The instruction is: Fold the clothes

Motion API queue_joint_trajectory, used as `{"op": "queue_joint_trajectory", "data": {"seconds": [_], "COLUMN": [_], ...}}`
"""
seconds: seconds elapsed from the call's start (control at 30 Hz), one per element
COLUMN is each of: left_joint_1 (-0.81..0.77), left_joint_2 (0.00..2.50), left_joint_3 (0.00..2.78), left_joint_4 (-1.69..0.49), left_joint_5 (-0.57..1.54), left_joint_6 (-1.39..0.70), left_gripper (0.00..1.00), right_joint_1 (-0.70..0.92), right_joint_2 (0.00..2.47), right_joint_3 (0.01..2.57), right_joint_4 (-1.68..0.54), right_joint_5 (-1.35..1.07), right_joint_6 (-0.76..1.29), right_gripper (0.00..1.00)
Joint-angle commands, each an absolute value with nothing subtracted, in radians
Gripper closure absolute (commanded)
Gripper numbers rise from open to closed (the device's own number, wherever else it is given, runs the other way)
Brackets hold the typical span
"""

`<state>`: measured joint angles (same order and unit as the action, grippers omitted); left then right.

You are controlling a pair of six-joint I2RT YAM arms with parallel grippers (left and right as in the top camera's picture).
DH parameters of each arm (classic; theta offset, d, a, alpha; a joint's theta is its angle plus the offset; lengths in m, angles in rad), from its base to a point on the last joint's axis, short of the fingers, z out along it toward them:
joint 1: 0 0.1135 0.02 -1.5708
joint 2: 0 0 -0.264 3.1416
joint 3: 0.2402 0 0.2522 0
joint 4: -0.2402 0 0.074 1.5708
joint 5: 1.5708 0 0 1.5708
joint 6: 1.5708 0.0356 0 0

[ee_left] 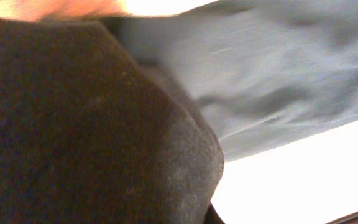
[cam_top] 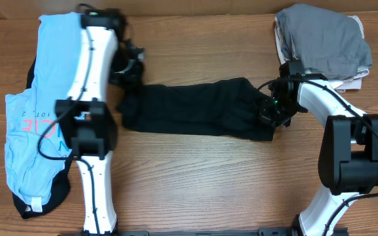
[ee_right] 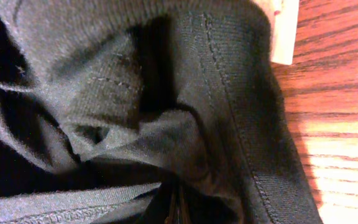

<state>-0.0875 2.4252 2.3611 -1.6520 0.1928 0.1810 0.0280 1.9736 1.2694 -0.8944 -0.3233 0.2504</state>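
The black T-shirt point(cam_top: 189, 108) lies bunched into a long band across the middle of the table, stretched between my two grippers. In the overhead view my left gripper point(cam_top: 131, 73) sits at its left end and my right gripper point(cam_top: 270, 110) at its right end. Black cloth point(ee_left: 92, 124) fills the left wrist view and hides the jaws. The right wrist view shows folds and a stitched hem of the same shirt point(ee_right: 135, 81). There my right gripper point(ee_right: 174, 208) is pinched shut on the fabric. A small white label point(ee_right: 284, 31) shows at the top right.
A light blue printed shirt point(cam_top: 38, 98) lies at the far left over a black garment point(cam_top: 51, 196), under my left arm. A grey pile point(cam_top: 327, 39) with beige cloth point(cam_top: 353, 82) beneath sits at the back right. Bare wooden table point(cam_top: 209, 183) runs along the front.
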Motion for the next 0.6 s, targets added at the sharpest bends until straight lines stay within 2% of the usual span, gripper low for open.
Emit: {"op": "queue_joint_trajectory", "data": {"seconds": [0.0,0.3,0.37,0.47,0.5,0.53,0.57], "left_joint_1": [-0.195,-0.398,-0.423,-0.463,-0.466,-0.468,-0.468], "left_joint_2": [2.401,2.401,2.401,2.401,2.401,2.401,2.401], "left_joint_3": [2.385,2.375,2.370,2.352,2.347,2.344,2.344], "left_joint_4": [-1.618,-1.492,-1.467,-1.436,-1.431,-1.428,-1.427], "left_joint_5": [0.260,0.253,0.252,0.251,0.251,0.251,0.246], "left_joint_6": [0.109,0.051,0.044,0.044,0.044,0.044,0.044], "left_gripper": [0.96,0.96,0.93,0.34,0.08,0.00,0.00], "right_joint_1": [0.033,0.033,0.033,0.033,0.033,0.033,0.030], "right_joint_2": [1.940,1.940,1.940,1.940,1.939,1.939,1.937], "right_joint_3": [1.264,1.264,1.264,1.264,1.264,1.267,1.273], "right_joint_4": [-0.896,-0.902,-0.902,-0.902,-0.902,-0.904,-0.913], "right_joint_5": [-0.316,-0.316,-0.316,-0.316,-0.316,-0.316,-0.316], "right_joint_6": [0.255,0.255,0.255,0.255,0.255,0.255,0.253], "right_gripper": [0.96,0.96,0.96,0.95,0.92,0.87,0.82]}}
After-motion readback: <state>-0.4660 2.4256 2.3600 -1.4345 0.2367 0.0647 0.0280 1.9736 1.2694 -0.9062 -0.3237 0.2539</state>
